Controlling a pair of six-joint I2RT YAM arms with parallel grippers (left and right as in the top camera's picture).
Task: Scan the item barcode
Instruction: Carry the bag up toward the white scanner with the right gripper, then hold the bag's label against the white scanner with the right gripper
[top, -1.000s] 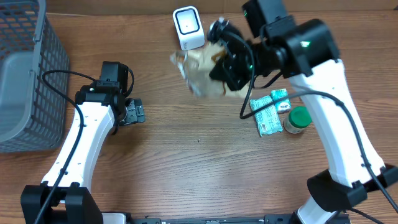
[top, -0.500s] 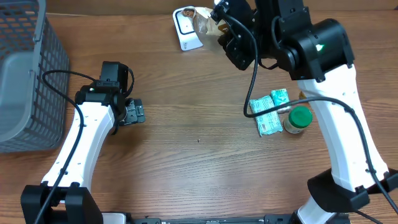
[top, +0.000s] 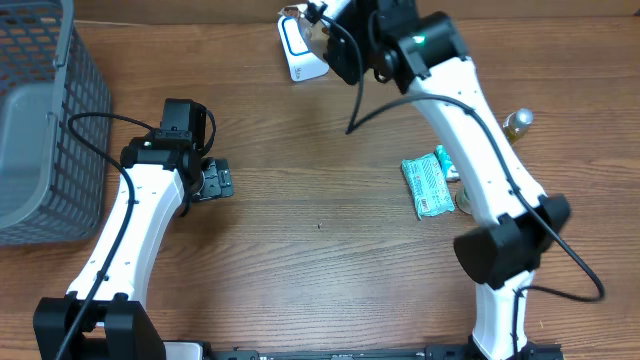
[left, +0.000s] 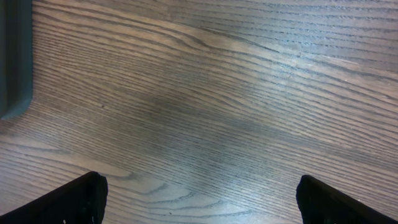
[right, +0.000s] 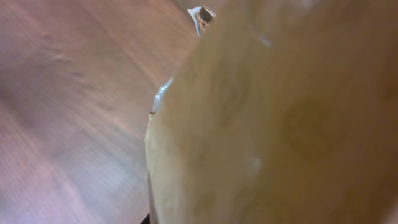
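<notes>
One tan packet (right: 280, 124) in right gripper (top: 332, 40), at scanner (top: 300, 62), long axis unclear

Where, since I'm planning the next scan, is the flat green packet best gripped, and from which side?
Probably from straight above, jaws across its narrow width near the middle. The green packet lies flat with its long edges running away from the robot; its left edge borders bare table, while a second packet and the right arm crowd the right.

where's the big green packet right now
Overhead view: the big green packet lies on the table's right side, beside the right arm, a small bottle further back.
</notes>
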